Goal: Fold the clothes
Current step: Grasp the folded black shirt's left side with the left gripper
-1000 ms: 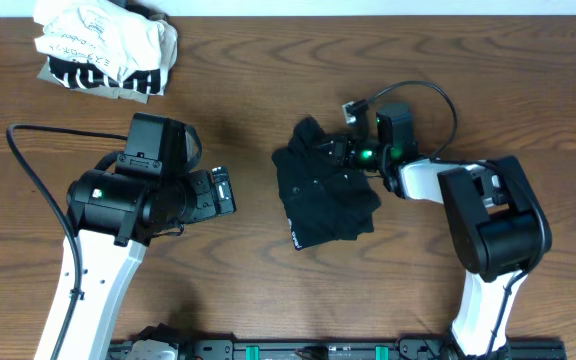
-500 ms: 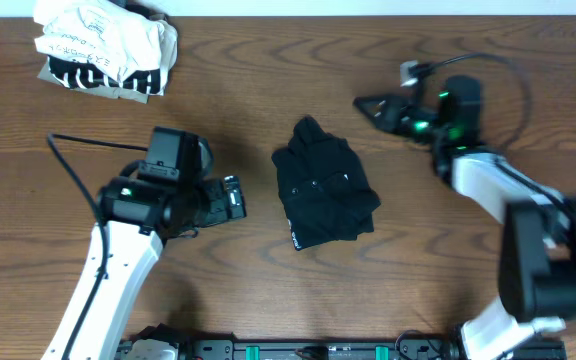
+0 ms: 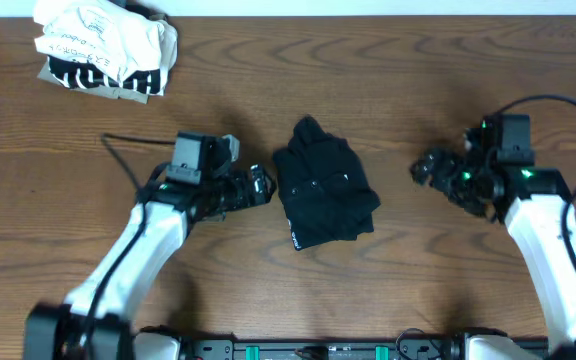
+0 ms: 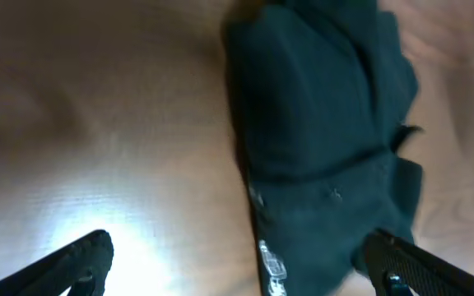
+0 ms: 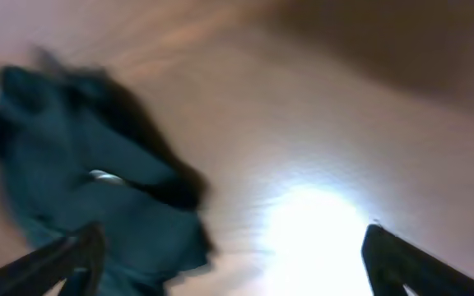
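Though bundled, black shirt uncontained

The black shirt lies bunched in a rough, rumpled bundle on the middle of the table, nothing holding it. Folds and creases cross its top, one corner pokes up at the far end, and a tiny white mark shows near its lower left edge.

Right wrist view blurred; shirt indistinct.

White arm links, black joints, black cables, green LEDs.
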Robot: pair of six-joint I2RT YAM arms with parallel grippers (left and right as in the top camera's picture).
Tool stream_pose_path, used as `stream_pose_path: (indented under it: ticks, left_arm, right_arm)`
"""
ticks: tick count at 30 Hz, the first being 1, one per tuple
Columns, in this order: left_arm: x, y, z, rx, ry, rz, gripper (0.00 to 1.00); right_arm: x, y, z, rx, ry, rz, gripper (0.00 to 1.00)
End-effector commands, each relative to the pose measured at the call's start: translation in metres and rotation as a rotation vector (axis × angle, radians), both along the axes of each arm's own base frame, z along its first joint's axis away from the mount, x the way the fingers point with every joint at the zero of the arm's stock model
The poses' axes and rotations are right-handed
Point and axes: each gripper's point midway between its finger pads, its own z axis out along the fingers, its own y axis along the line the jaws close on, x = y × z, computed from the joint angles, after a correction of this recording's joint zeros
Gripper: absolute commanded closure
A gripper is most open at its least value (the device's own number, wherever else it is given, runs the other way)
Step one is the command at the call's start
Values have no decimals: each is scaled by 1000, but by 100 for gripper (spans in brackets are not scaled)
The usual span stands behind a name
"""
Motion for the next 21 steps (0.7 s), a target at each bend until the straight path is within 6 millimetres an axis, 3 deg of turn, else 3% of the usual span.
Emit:
stream_pose_path:
  ticks: [1, 8, 21]
  left_arm:
    - [0, -16, -25, -39, 66, -26, 2]
    - [9, -60, -48, -187, 81, -106, 2]
    - [17, -87, -57, -223, 28, -150, 2]
  right_arm:
    - [-17, -21, 3, -145, 30, -6, 1]
    - [-53, -8, -4, -96, 157, 90, 1]
    - [-60, -1, -4, -63, 175, 136, 1]
